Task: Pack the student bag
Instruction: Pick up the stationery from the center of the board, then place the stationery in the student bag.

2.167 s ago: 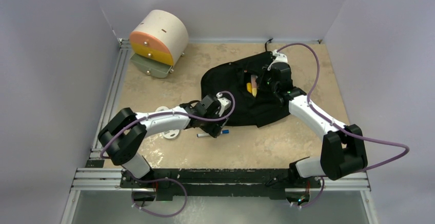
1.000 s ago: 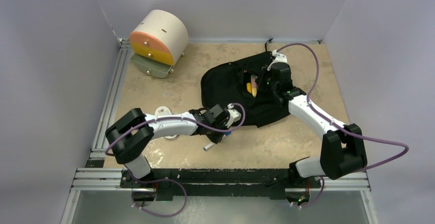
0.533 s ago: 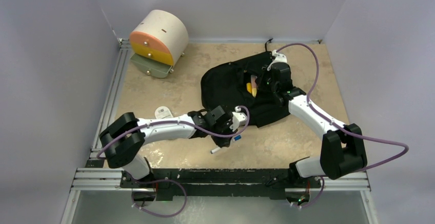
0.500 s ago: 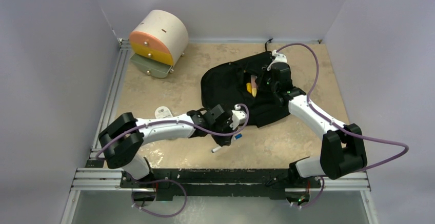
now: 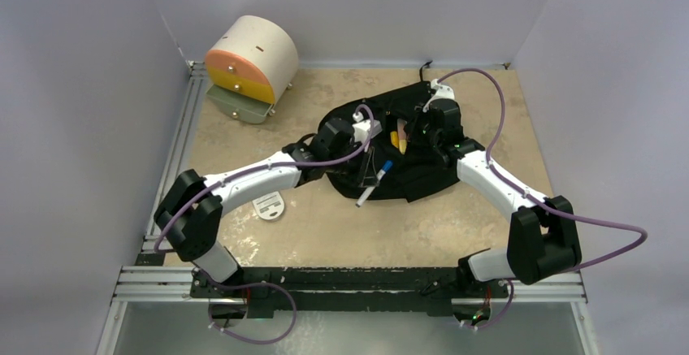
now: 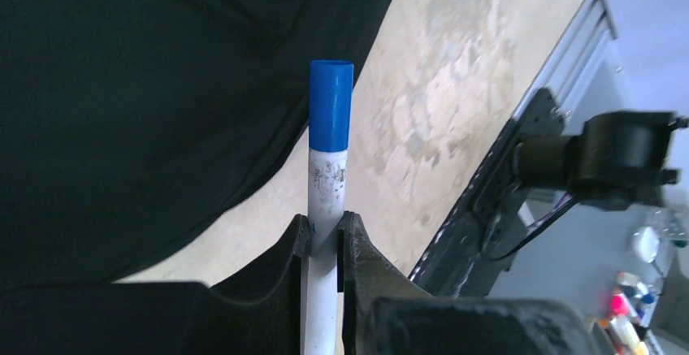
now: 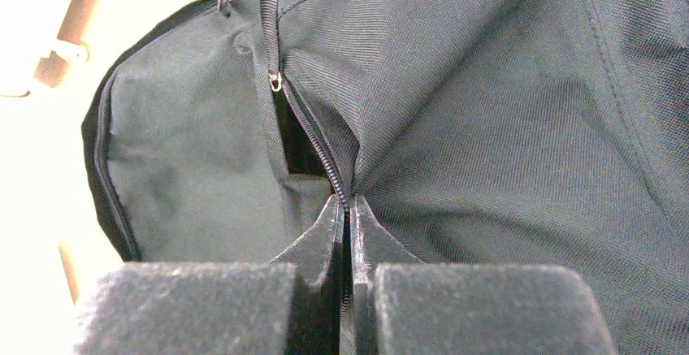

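Black student bag [image 5: 422,178] lying about 1 o'clock from table [image 5: 341,237] centre, both arms at it

Nearest the bases lies a white round disc [image 5: 268,205]. Past it the left gripper [image 6: 323,229] is clamped on a white marker [image 6: 329,176] with a blue cap [image 6: 331,103], hanging over the bag's near edge. Further back the right gripper [image 7: 348,209], jaws closed tight, pinches the bag's zipper edge [image 7: 313,140] beside the gap, something yellow [image 5: 398,140] showing inside. Cream-and-orange drawer box [image 5: 248,58] sits back at 11 o'clock.
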Controlling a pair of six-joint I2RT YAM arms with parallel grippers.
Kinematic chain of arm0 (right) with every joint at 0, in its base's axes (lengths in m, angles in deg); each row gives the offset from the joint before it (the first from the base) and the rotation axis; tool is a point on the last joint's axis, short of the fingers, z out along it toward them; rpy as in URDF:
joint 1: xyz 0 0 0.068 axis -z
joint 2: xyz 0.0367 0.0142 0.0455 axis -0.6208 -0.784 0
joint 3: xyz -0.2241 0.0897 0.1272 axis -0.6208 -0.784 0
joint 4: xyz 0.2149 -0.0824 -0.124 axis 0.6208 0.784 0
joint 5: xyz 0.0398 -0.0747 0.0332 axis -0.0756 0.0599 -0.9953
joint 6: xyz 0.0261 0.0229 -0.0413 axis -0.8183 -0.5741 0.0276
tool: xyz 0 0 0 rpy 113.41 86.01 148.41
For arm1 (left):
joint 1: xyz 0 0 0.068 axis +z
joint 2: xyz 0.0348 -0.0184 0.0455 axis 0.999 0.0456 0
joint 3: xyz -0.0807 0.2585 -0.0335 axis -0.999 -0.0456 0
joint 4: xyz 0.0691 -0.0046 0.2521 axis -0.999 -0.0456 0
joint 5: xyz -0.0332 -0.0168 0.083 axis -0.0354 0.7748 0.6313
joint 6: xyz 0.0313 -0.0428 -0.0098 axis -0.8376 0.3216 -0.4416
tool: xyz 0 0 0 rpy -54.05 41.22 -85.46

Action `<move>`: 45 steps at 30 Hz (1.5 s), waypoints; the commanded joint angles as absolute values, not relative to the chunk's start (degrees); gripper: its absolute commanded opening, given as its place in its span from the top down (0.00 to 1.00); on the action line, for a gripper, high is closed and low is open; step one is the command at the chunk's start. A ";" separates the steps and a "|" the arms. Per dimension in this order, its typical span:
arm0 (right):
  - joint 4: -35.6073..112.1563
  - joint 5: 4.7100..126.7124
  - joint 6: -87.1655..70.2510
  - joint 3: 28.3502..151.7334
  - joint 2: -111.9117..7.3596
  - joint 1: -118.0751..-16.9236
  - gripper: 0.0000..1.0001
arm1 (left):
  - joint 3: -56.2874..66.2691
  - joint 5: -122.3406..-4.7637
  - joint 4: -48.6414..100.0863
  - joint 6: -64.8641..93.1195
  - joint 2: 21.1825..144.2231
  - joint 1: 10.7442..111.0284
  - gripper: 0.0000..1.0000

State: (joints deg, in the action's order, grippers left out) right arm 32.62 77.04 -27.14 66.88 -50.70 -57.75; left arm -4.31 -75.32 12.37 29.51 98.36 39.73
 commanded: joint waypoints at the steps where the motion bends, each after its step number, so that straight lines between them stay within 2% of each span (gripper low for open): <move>1: 30.91 74.54 -28.10 68.63 -49.66 -58.29 1.00 | 2.10 -79.95 15.37 34.40 101.33 41.58 1.00; 19: 30.50 74.53 -28.18 67.86 -49.63 -58.24 1.00 | 16.22 -85.07 14.66 41.48 114.50 47.32 1.00; 45: 30.62 74.18 -28.61 68.41 -50.38 -58.24 1.00 | 39.80 -82.38 8.60 46.14 133.24 50.01 1.00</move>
